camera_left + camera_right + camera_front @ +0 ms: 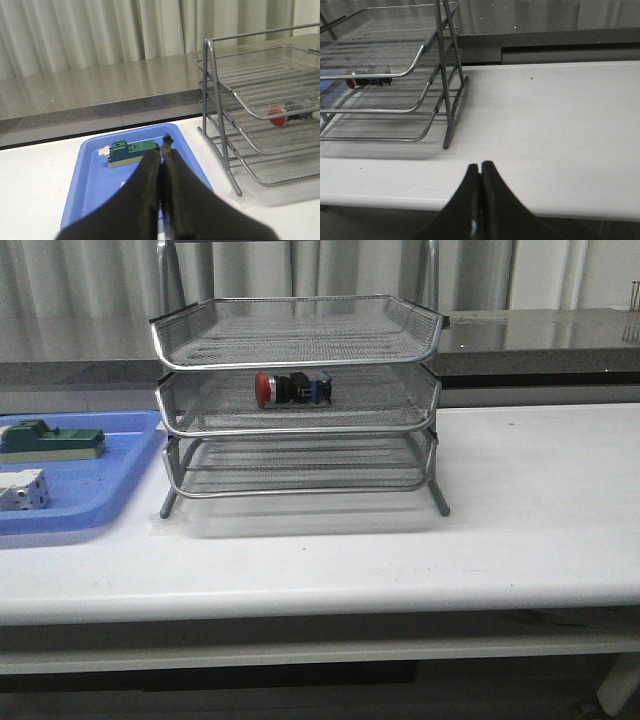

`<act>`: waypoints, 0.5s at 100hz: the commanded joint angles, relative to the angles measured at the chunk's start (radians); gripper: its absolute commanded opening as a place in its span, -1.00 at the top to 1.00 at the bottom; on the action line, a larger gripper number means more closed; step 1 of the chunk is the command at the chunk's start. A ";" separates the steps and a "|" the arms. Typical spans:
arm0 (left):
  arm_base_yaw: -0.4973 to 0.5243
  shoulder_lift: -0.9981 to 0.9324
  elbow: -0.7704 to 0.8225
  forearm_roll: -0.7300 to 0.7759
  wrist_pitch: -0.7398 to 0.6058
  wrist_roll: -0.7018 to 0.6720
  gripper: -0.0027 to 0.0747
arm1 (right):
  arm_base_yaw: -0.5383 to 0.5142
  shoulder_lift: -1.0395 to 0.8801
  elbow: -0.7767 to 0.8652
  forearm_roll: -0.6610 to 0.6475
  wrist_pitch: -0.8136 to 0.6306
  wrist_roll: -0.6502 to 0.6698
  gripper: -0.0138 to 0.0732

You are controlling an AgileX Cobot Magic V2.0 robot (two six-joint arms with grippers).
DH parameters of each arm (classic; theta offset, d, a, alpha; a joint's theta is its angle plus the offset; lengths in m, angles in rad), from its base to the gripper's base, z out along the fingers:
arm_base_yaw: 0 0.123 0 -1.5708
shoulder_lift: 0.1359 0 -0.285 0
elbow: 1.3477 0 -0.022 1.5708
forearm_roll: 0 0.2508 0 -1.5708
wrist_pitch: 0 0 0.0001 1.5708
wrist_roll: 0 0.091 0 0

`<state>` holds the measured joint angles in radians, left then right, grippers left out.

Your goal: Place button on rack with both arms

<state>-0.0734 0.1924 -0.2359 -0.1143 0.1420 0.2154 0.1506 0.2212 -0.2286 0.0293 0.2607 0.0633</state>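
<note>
- Red-headed push button [292, 389] with black middle and blue rear lies on its side on the silver wire-mesh rack's [300, 425] middle tier.
- Left gripper [161, 160] and right gripper [480, 172]: jaws pressed together, holding nothing.

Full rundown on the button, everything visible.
The button is a small push button with a red mushroom head, a black middle body and a blue rear block, plastic by the look of it. It lies on its side on the mesh of the middle tier of the rack, head pointing toward the blue tray's side. It sits roughly mid-tier, resting only on the mesh. Neither claw touches it; both wrist views show it only partly, behind the wire rims.
</note>
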 commanded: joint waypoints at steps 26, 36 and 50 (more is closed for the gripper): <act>0.003 0.008 -0.028 -0.011 -0.082 -0.010 0.99 | -0.005 -0.211 0.132 -0.014 -0.127 0.005 0.82; 0.003 0.008 -0.028 -0.011 -0.082 -0.010 0.99 | -0.005 -0.254 0.160 -0.014 -0.137 0.005 0.82; 0.003 0.008 -0.028 -0.011 -0.082 -0.010 0.99 | -0.005 -0.251 0.182 -0.014 -0.150 0.005 0.82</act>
<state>-0.0734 0.1924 -0.2359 -0.1143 0.1420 0.2154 0.1506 -0.0106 -0.0304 0.0270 0.2071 0.0689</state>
